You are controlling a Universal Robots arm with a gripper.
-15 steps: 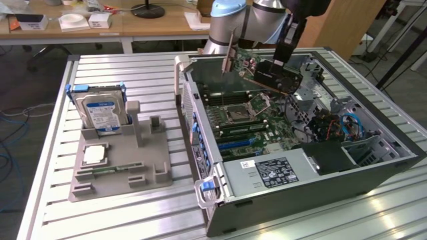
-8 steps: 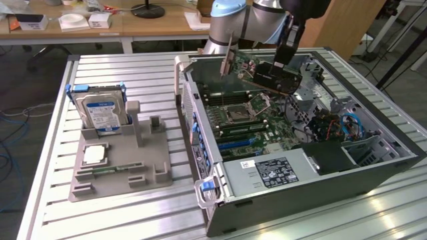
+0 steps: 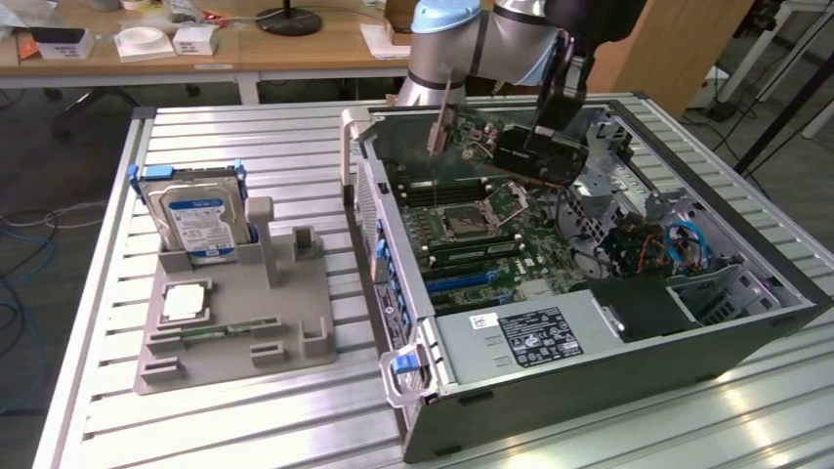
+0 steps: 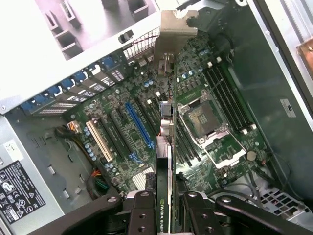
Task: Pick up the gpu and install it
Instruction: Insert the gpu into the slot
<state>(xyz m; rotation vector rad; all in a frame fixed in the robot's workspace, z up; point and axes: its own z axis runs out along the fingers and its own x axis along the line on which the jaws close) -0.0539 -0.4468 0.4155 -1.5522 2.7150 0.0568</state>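
Observation:
My gripper (image 3: 538, 147) hangs over the far end of the open computer case (image 3: 729, 337) and is shut on the gpu (image 3: 476, 132). The card's silver end bracket points toward the exterior view's left. In the wrist view the gpu (image 4: 167, 147) shows edge-on, a thin dark card with a green edge running up to its bracket. The gripper (image 4: 168, 200) clamps it from both sides. The card floats above the motherboard (image 4: 122, 112), between the blue slot (image 4: 138, 126) and the processor socket (image 4: 208, 117), and touches neither.
A grey fixture (image 3: 234, 322) on the slatted table holds an upright hard drive (image 3: 195, 220) and a chip (image 3: 183, 301). Inside the case lie the power supply (image 3: 528, 337), cables (image 3: 678, 244) and memory slots (image 4: 227, 93). The case walls rise around the board.

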